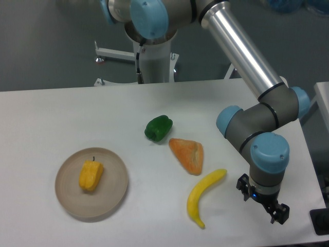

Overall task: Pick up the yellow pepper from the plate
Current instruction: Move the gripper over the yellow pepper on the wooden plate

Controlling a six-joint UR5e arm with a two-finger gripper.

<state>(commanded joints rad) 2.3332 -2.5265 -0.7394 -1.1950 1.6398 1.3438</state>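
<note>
The yellow pepper (91,175) is a small ridged yellow-orange toy with a thin dark stem. It lies in the middle of the round beige plate (114,194) at the front left of the table. My gripper (263,203) hangs at the front right, far from the plate and just right of the banana. It holds nothing. Its fingers are seen below the wrist, spread wide apart, so their gap shows.
A green pepper (158,128) lies mid-table. An orange triangular wedge (188,154) lies just right of it. A long yellow banana (203,196) lies in front of the wedge. The table's right edge is close to my gripper.
</note>
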